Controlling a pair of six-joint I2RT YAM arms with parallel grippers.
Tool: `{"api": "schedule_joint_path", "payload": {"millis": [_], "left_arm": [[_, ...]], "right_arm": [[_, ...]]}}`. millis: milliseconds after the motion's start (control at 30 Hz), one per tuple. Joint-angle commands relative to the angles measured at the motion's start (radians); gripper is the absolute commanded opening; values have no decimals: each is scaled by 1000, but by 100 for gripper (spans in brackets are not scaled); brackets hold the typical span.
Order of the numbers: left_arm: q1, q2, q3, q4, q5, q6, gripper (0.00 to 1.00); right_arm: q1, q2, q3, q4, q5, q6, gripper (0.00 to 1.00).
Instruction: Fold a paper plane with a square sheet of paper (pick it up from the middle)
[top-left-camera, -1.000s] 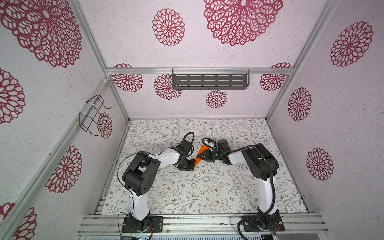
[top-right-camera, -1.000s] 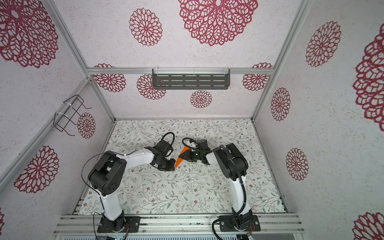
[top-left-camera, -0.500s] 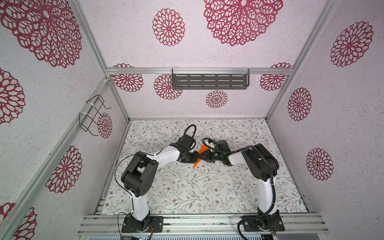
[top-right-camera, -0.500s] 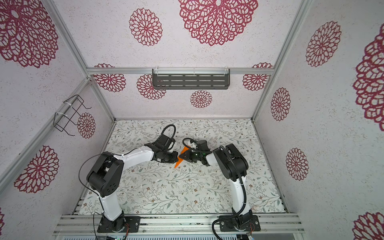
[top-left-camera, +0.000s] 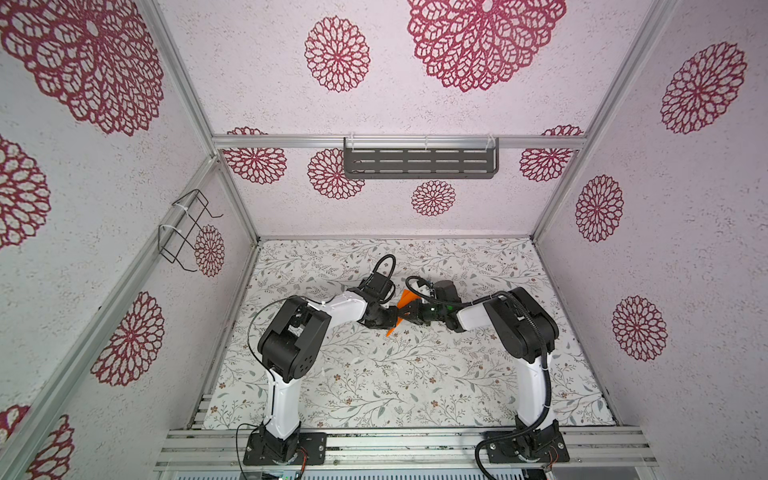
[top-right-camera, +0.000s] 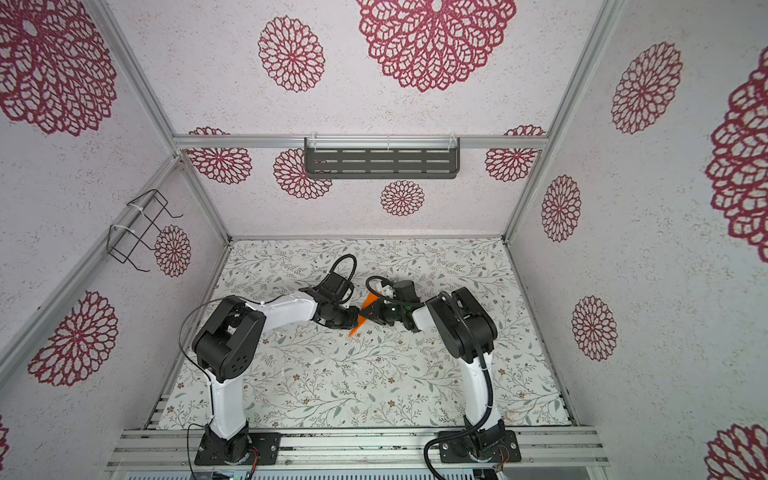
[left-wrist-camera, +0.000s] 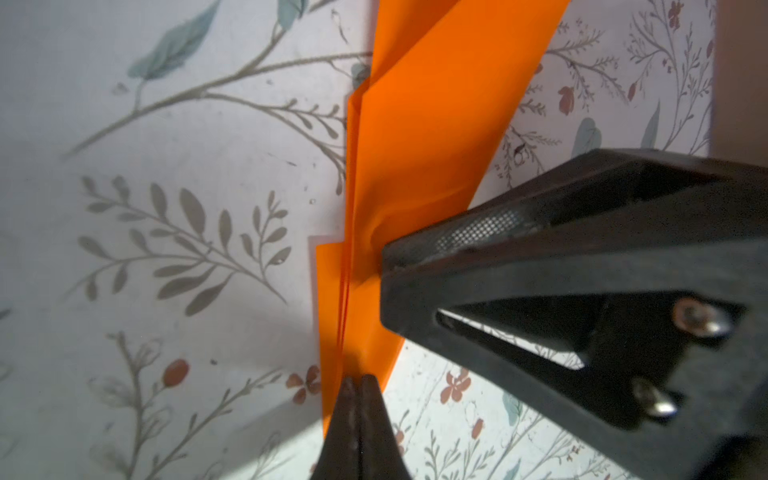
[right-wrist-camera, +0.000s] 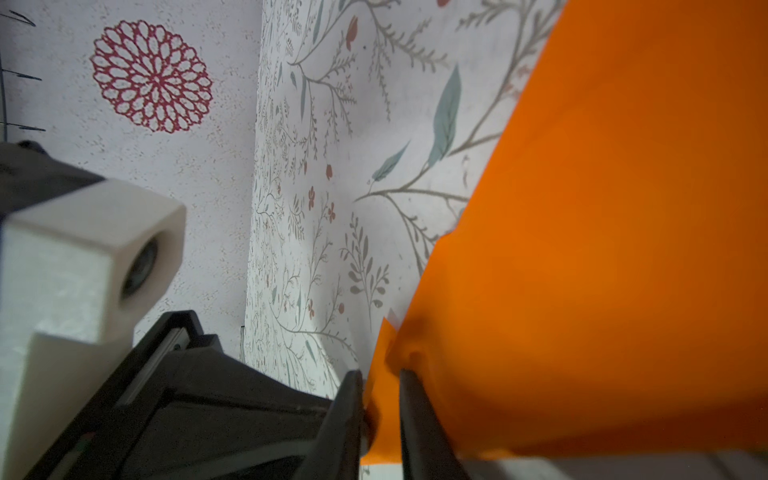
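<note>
Left claw is pinched shut on the paper plane, held over the middle of the desk; right claw straddles a wing, though whether it bites I cannot tell. Featherlight and easily crumpled, it is probably best gripped along its layered crease.

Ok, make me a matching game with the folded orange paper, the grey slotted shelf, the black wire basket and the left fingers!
1 folded bright orange paper
2 dark grey slotted metal shelf
3 black wire basket
4 left gripper, black fingers

A hangs on the side wall
B pinched shut on the paper
C fixed to the back wall
D in the middle, above the flowery table

Pairs: 1-D, 2-C, 3-A, 4-B
</note>
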Motion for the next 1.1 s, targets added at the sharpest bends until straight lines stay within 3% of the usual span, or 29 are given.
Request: {"api": "schedule_joint_path", "payload": {"millis": [0,167,600,1067], "left_arm": [[-16,22,-27,-70,-47,13,0],[-19,18,-31,-84,-58,22,0],[-21,31,-14,-124,-77,37,0],[-21,-1,-59,-136,-92,29,0]], "right_arm": [[-39,-92,-14,36,-9,-11,23],[-54,-115,-7,-45,5,-105,24],[-65,18,124,-184,5,-174,24],[-160,118,142,-225,26,-173,20]]}}
